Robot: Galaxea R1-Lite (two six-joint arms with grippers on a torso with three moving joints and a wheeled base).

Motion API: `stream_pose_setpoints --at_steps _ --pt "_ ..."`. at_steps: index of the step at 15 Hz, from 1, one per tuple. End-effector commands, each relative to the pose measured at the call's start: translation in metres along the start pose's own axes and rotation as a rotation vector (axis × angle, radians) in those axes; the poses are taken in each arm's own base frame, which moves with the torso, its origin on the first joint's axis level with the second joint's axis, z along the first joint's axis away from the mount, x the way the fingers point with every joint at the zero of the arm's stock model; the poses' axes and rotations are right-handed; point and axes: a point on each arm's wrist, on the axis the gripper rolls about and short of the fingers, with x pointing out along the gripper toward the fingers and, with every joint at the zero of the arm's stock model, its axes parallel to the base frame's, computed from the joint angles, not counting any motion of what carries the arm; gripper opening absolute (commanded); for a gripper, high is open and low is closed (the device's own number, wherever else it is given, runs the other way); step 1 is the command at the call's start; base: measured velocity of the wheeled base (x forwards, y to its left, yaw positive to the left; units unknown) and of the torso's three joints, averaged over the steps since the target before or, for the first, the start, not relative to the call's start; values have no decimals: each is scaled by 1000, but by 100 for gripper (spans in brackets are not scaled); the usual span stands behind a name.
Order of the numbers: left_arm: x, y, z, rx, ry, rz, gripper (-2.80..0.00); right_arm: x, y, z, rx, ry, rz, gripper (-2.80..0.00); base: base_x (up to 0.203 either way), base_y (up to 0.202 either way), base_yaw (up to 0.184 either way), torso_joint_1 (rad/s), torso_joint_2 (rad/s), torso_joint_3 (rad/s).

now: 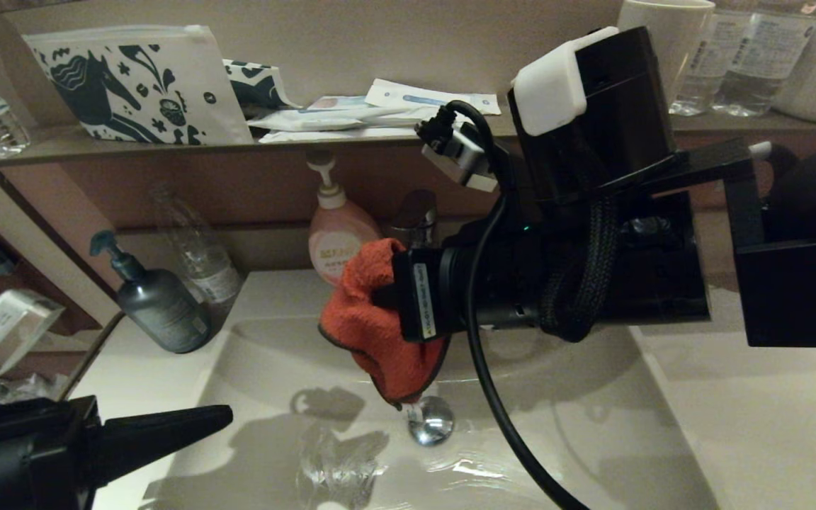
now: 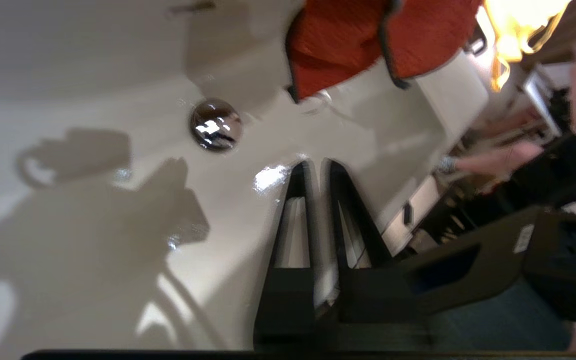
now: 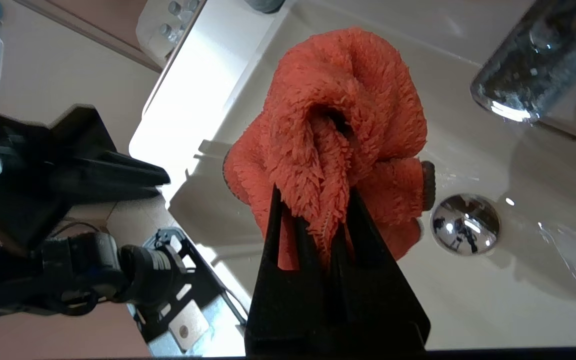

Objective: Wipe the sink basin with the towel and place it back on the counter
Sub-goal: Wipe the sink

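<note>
So the right gripper (image 3: pixel 313 210) has the towel (image 1: pixel 380 326) pinched tight between its fingers, and it's hanging bunched up in the air over the sink basin (image 1: pixel 578 439), just above the drain stopper (image 1: pixel 431 421), not touching the bottom as far as I can see. The left gripper (image 2: pixel 316 167) sits low at the near-left of the basin, holding nothing, fingers nearly together with a thin gap. My read: can't tell whether any wiping is done, and putting it back on the counter (image 1: pixel 769 418) is definitely still to come.
</note>
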Motion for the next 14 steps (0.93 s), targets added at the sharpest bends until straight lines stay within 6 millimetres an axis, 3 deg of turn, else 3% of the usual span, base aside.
stream_pose_setpoints --at_steps 1,14 --pt "9 3 1 -22 38 -25 0 8 0 0 2 6 -1 -280 0 0 0 0 0 0" --pt "45 24 19 -1 7 -40 0 45 12 -4 -13 26 30 -280 0 0 0 0 0 0"
